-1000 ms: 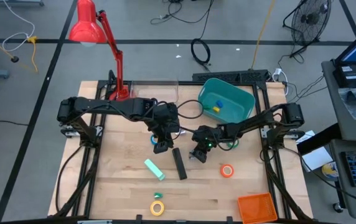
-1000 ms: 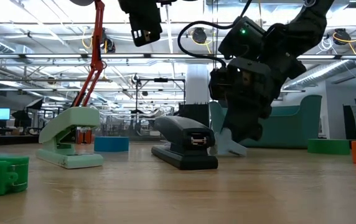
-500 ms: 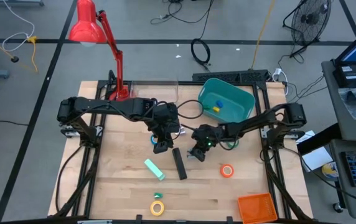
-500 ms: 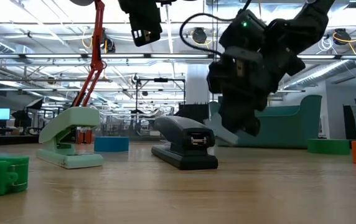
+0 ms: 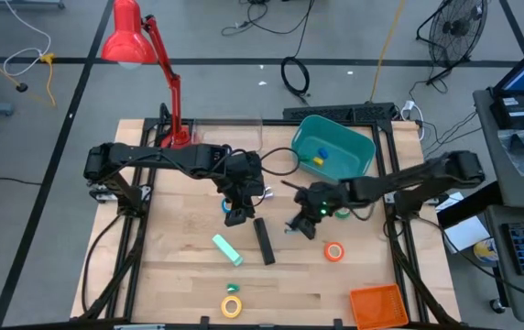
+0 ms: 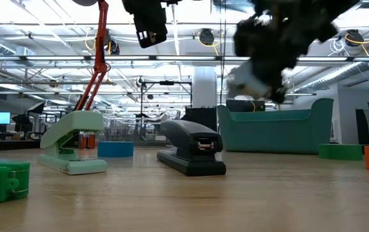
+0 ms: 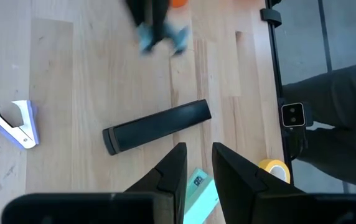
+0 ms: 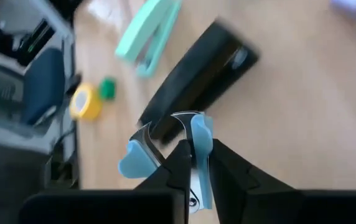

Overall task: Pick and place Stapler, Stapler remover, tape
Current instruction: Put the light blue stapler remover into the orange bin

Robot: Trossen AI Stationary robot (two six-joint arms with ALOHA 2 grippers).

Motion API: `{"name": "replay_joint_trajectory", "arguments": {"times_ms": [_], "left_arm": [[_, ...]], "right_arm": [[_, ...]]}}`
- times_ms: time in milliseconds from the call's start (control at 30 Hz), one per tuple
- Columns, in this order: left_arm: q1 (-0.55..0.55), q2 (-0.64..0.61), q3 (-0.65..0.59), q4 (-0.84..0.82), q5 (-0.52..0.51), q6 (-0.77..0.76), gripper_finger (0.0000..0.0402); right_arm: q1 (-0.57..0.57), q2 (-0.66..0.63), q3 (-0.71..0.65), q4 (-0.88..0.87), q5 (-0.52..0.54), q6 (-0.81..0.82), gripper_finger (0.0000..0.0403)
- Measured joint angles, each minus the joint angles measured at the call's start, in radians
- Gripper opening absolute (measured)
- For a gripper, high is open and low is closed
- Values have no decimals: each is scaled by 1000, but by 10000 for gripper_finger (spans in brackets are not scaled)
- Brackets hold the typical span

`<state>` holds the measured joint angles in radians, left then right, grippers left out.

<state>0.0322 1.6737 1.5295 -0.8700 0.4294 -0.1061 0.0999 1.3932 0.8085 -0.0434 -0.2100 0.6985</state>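
Note:
My right gripper (image 5: 300, 225) hangs above the table's middle, shut on a blue-and-white staple remover (image 8: 178, 149), which also shows pale in the low view (image 6: 246, 80). The black stapler (image 5: 264, 240) lies flat on the wood just left of it. My left gripper (image 5: 235, 215) hovers beyond the stapler's far end; its fingers (image 7: 177, 169) stand a little apart with nothing between them. Orange tape (image 5: 334, 251) lies to the right, yellow tape (image 5: 233, 306) near the front edge, and blue tape (image 6: 115, 149) farther back. A second staple remover (image 7: 13, 124) lies on the table. My right gripper pinches the staple remover between its two fingers, which slant down from the table's right. One blue grip plate (image 8: 201, 140) sits between the fingers and the other (image 8: 131, 163) sticks out to the side. The remover is lifted clear of the table.
A mint-green stapler (image 5: 227, 248) lies left of the black one, with a small green block (image 5: 234, 288) nearer the front. A teal bin (image 5: 358, 147) stands at the far right, an orange basket (image 5: 376, 305) at the near right corner, and a red lamp (image 5: 134, 41) at the far left.
My right gripper has risen from beside the black stapler and drawn slightly toward the table's right edge. The staple remover was at table level and now hangs clear, well above the stapler. My left gripper has kept still.

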Motion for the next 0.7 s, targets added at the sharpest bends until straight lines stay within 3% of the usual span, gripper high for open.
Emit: {"name": "replay_joint_trajectory", "arguments": {"times_ms": [200,367,533,700], "left_arm": [[0,0,0,-3,0,17,76],[0,0,0,-2,0,34,76],[0,0,0,-2,0,42,76],[0,0,0,-2,0,45,76]], "right_arm": [[181,-190,0,-252,10,189,31],[408,-300,0,-339,88,450,30],[654,-303,0,-328,181,722,30],[858,-252,0,-331,192,953,30]]}}
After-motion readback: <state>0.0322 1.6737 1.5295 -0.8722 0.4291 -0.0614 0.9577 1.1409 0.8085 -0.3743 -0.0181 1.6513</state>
